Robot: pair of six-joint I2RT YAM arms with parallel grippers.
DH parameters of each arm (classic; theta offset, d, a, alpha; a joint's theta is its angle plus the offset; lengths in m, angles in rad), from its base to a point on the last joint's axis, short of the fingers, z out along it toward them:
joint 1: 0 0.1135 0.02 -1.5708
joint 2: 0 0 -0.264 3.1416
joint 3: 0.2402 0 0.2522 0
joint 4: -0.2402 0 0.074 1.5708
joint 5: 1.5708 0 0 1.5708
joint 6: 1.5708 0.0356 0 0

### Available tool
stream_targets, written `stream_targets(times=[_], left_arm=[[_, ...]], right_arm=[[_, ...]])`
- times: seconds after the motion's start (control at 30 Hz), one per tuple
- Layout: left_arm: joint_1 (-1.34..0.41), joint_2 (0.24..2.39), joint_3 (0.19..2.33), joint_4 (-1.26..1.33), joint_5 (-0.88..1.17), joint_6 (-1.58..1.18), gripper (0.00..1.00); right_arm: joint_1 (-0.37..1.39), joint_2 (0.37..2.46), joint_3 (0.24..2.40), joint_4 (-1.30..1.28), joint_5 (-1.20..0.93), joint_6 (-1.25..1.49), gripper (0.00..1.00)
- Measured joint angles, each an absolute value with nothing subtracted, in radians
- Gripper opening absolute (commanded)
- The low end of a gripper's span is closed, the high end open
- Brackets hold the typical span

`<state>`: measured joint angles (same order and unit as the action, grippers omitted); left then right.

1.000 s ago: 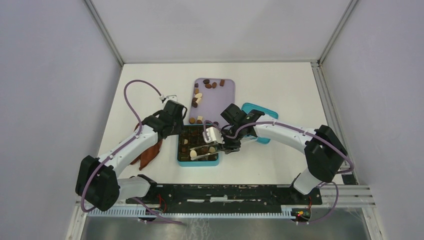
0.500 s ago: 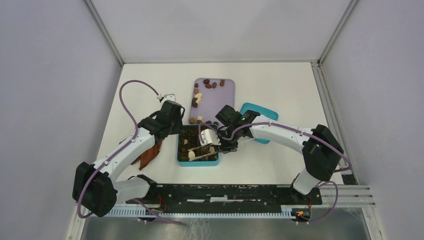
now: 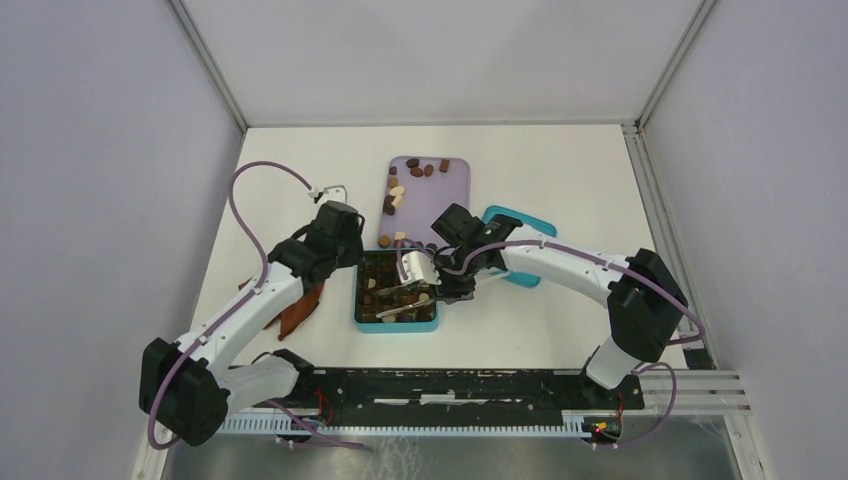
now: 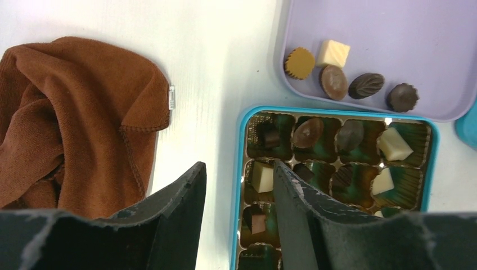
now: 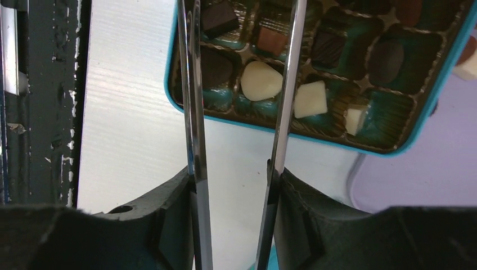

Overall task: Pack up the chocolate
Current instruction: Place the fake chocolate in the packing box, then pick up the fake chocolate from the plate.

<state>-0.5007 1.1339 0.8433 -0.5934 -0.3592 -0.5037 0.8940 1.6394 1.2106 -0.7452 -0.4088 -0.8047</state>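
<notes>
I'm looking into a lab test cell: plain grey walls (image 3: 100,150) are enclosing a white table (image 3: 560,170), metal posts (image 3: 207,60) are rising at 11 and 1 o'clock, and a wired rail (image 3: 450,385) is running along 6 o'clock.

White arms (image 3: 560,262), black joints (image 3: 640,310), purple cables (image 3: 232,200)
</notes>
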Motion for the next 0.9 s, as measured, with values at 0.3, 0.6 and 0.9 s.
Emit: stream_targets(times=[0.3, 0.6, 0.9], left_arm=[[-0.501, 0.935, 0.695, -0.363, -0.290, -0.504, 0.57], [-0.501, 0.764, 0.595, 0.038, -0.198, -0.452, 0.92], [-0.501, 0.791, 0.529, 0.242, -0.208, -0.385, 0.95]], right_arm=[[0.642, 1.618, 1.294, -0.766, -0.443, -0.778, 0.47], [0.439, 1.763, 1.545, -0.756, -0.308, -0.711, 0.47], [0.385, 2.096, 1.817, -0.772, -0.186, -0.654, 0.46]])
